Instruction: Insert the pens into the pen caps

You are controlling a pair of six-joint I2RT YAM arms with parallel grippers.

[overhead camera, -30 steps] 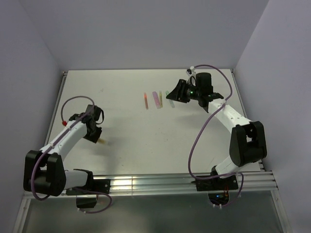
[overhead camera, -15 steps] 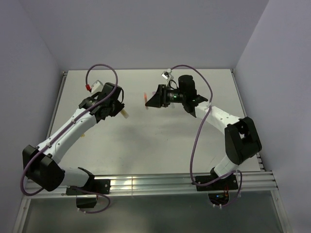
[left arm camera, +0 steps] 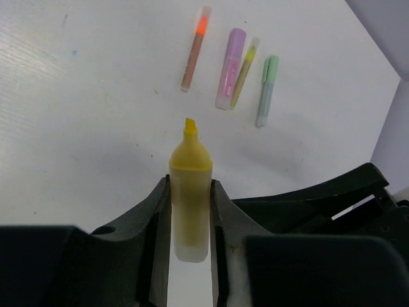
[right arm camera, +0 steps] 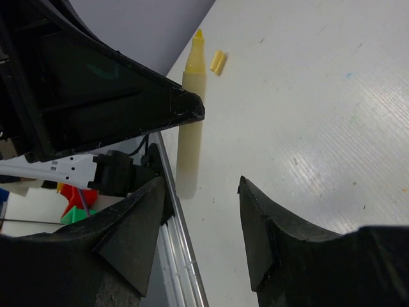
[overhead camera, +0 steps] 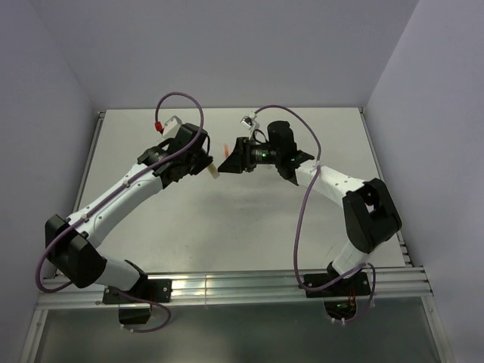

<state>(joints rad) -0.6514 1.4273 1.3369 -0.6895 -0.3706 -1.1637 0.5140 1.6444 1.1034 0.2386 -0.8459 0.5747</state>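
My left gripper (left arm camera: pixel 190 183) is shut on a yellow pen (left arm camera: pixel 190 192), uncapped, its chisel tip pointing away from the wrist. In the top view the left gripper (overhead camera: pixel 207 166) faces my right gripper (overhead camera: pixel 231 159) above the table's middle, a small gap between them. The right gripper (right arm camera: pixel 201 185) is open and holds nothing; the yellow pen (right arm camera: pixel 192 121) hangs just beyond its fingertips. A short yellow pen cap (right arm camera: pixel 218 62) lies on the table behind the pen. An orange pen (left arm camera: pixel 195 48), a purple one (left arm camera: pixel 231 67), an olive-yellow one (left arm camera: pixel 245 62) and a mint green one (left arm camera: pixel 267 89) lie in a row.
The white table (overhead camera: pixel 249 219) has a raised metal rail (overhead camera: pixel 249 286) along the near edge. Grey walls close in the back and sides. From above, the right gripper hides most of the pen row; only the orange pen's end (overhead camera: pixel 227 148) shows.
My left arm swung from the table's left side to the middle, carrying the yellow pen. My right gripper moved left over the pen row to face it, and its jaws opened wider.
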